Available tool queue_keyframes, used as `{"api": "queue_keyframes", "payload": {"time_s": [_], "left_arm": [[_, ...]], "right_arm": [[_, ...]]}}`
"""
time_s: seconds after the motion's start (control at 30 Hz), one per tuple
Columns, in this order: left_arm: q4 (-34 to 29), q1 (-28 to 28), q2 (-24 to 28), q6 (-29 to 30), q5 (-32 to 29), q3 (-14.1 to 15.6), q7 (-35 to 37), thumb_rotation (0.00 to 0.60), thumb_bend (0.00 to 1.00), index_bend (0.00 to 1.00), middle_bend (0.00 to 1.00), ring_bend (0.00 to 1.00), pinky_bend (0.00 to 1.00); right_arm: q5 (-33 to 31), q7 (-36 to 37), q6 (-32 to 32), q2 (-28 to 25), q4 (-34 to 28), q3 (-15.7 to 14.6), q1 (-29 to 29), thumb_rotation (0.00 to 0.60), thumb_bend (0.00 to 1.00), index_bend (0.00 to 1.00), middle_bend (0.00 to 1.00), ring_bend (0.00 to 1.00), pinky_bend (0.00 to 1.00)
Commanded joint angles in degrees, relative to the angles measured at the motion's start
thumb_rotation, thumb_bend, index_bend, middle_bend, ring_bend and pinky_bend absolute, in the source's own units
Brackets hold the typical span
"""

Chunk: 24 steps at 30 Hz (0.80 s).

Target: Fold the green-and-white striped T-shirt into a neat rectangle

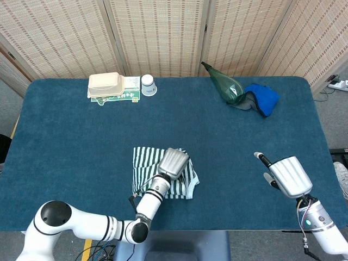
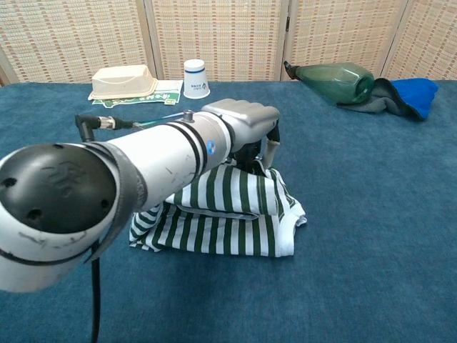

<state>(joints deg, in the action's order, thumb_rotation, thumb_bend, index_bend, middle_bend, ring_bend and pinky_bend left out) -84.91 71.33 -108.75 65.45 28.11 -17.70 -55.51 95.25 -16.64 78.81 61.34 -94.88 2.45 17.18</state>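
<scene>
Looking like a staged lab or test room: woven beige folding screens (image 1: 157, 32) standing in for walls behind a blue carpet-covered table (image 1: 65, 136), a white power strip (image 1: 340, 84) lying on grey floor.

T-shirt (image 2: 235, 214): soft striped cloth. Table (image 1: 65, 141): matt blue felt-like cover. Left hand (image 1: 173, 162): smooth silvery metal. Bottle (image 2: 335, 80): glossy green.
</scene>
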Motion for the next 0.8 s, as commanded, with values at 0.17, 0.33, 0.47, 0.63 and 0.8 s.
{"api": "queue_keyframes", "payload": {"time_s": [0.17,0.33,0.47,0.63,0.8], "left_arm": [[3.87,1.98,-3.36,0.47,-0.15,-1.22,-1.52,0.6,0.68,0.66,0.88,0.79,0.94],[7.82,3.13,-6.2,0.51,-0.3,-1.47,-3.01,0.6,0.68,0.65,0.88,0.79,0.94],[9.75,3.38,-7.65,0.03,-0.62,-1.91,-3.37,0.6,0.68,0.58,0.87,0.78,0.94],[11.09,3.05,-8.97,-0.34,-0.26,-2.64,-2.53,0.6,0.53,0.41,0.85,0.77,0.94],[11.26,2.7,-9.58,-0.74,-0.32,-3.52,-2.19,0.6,0.27,0.13,0.83,0.76,0.94]], "right_arm": [[-0.28,0.56,0.38,-0.29,0.42,0.03,-0.44,0.6,0.27,0.26,0.96,0.97,1.0],[-0.31,0.92,0.57,-0.53,0.71,0.0,-0.71,0.6,0.27,0.26,0.96,0.97,1.0],[-0.41,1.19,0.6,-0.63,0.89,0.08,-0.8,0.6,0.27,0.26,0.96,0.97,1.0],[-0.48,1.46,0.58,-0.66,1.18,0.11,-0.88,0.6,0.27,0.26,0.96,0.97,1.0],[-0.49,1.62,0.51,-0.56,1.36,0.16,-0.89,0.6,0.27,0.26,0.96,0.97,1.0]]}}
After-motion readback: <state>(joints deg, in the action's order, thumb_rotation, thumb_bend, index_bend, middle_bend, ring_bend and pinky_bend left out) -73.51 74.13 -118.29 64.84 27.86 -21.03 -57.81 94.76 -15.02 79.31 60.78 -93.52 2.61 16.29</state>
